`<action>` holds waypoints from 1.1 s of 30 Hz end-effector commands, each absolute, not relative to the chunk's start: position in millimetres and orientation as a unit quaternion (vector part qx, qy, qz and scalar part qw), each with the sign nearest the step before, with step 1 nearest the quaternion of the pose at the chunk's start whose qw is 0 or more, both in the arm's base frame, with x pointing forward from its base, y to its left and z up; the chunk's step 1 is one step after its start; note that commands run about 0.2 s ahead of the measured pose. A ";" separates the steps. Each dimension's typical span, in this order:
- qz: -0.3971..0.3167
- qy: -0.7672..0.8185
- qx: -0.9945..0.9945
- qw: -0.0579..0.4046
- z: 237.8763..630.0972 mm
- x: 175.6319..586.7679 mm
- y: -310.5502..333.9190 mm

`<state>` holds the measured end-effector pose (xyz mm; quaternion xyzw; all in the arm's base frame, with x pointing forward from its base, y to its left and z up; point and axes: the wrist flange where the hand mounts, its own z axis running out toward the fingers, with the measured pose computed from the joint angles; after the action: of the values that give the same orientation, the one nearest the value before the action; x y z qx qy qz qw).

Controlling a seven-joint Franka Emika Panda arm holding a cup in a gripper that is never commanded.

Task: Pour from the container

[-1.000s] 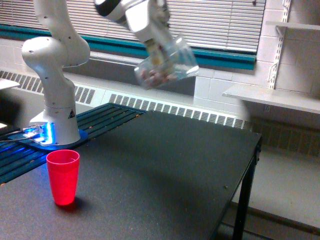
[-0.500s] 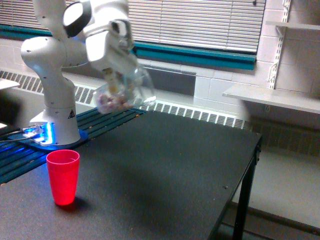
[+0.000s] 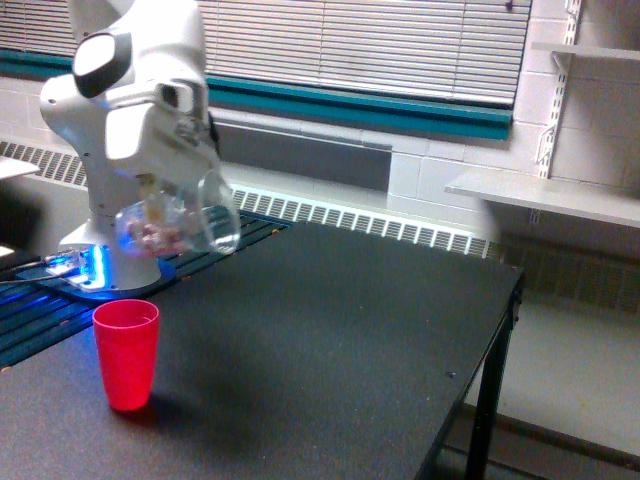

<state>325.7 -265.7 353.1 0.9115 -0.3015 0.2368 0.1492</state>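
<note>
My gripper (image 3: 172,205) is shut on the clear plastic container (image 3: 180,220), which lies tilted nearly on its side with its mouth toward the exterior view's right. Small pinkish-white pieces (image 3: 150,236) rest against its lower wall near the closed end. The container hangs in the air above and slightly right of the red cup (image 3: 127,353), which stands upright on the black table (image 3: 330,340) near the front left. The two cups do not touch. My fingers are mostly hidden behind the container's wall.
My arm's white base (image 3: 110,230) stands at the left on a blue-lit mount. A radiator grille (image 3: 350,222) runs along the wall behind the table. The table's right edge (image 3: 510,300) drops off beside a wall shelf (image 3: 550,195).
My gripper has carried the container down and to the exterior view's left, from high over the table's middle to just above the red cup. The red cup has not moved.
</note>
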 end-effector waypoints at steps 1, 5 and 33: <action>0.234 -0.339 0.898 0.153 341.9 292.0 -283.9; 0.221 -0.342 0.900 0.157 328.3 272.7 -288.4; 0.168 -0.269 0.920 0.229 291.8 232.6 -287.7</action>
<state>231.8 -289.0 292.5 0.9239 -0.2656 0.1677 0.2187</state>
